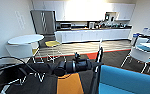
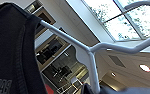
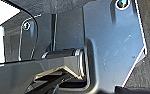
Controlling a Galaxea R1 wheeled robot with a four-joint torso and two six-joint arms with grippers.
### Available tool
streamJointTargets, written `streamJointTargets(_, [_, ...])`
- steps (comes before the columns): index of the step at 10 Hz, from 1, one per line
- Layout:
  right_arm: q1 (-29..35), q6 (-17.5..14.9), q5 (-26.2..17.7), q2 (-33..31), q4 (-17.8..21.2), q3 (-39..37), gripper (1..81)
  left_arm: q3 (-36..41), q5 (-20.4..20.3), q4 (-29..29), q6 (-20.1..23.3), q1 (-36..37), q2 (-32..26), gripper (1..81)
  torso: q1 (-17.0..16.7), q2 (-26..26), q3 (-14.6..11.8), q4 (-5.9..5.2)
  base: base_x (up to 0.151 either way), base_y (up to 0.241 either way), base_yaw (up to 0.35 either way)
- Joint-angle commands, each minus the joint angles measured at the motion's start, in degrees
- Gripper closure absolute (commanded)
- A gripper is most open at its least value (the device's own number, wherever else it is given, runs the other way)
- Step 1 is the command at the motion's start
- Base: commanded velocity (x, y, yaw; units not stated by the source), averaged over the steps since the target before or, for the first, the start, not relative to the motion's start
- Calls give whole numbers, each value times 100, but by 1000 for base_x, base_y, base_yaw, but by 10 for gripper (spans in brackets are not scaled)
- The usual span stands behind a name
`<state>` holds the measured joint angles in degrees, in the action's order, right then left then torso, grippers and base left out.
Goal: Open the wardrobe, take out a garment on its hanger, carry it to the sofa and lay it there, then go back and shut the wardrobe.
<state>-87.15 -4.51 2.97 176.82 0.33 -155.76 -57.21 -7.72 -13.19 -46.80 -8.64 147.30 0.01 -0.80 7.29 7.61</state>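
Kitchenette ahead: white counter (image 1: pixel 91 33) along far wall, round white table (image 1: pixel 25 39) at left. Blue sofa (image 1: pixel 131 81) at lower right. Black garment (image 2: pixel 11 50) hangs on white hanger (image 2: pixel 91 50), close to left wrist camera. Gripper states: cannot tell for either.

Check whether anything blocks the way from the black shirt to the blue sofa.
Nothing visible does. The black shirt hangs on its white hanger, and the blue sofa lies close at the robot's front right, with no object between them in the head view.
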Motion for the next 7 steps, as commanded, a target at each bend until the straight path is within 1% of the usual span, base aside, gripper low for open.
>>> streamJointTargets(1, [210,-32,-359,66,11,47,10,131,-274,-210,74,921,19,811,0,0,0,0,0,0,-155])
streamJointTargets(7, [201,-32,-350,66,11,47,10,140,-274,-219,74,903,28,811,0,0,0,0,0,0,-155])
